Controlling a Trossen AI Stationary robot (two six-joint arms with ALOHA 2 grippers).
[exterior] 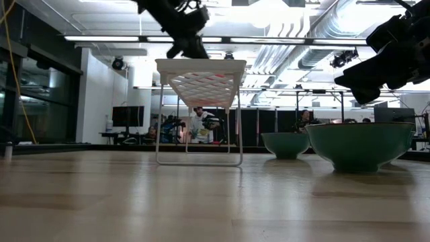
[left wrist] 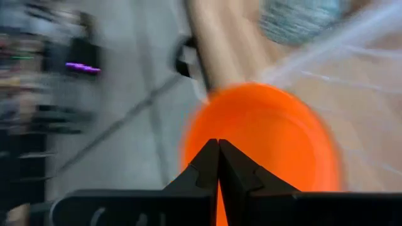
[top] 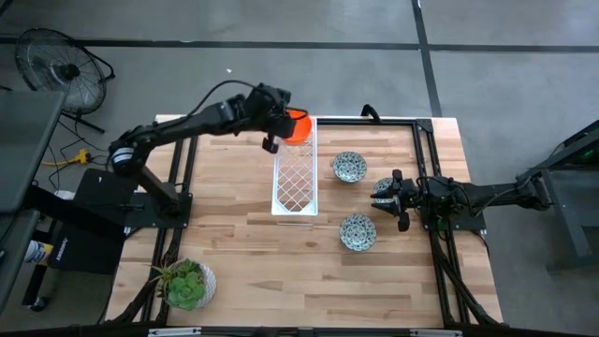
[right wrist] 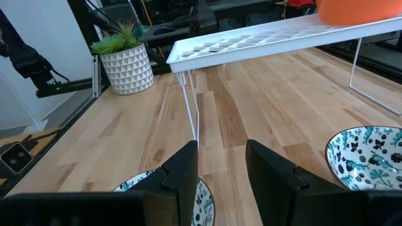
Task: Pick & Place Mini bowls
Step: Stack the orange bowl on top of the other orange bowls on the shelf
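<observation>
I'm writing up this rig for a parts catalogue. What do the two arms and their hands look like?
Both arms are dark, nearly black, built of slim jointed segments with thicker rounded joints. The left hand ends in two matte black angular fingers with stepped, notched inner edges. The right hand has the same flat black tapering fingers. No markings are legible on either.

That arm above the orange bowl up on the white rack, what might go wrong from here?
The left gripper is shut above the orange bowl, which sits at the far end of the white rack; a thin pinch like that could slip or tip the bowl when it is lifted. Pushing sideways might also drag the light wire-legged rack. The right gripper, open, hovers over a patterned bowl and could knock it if it drops carelessly.
</observation>
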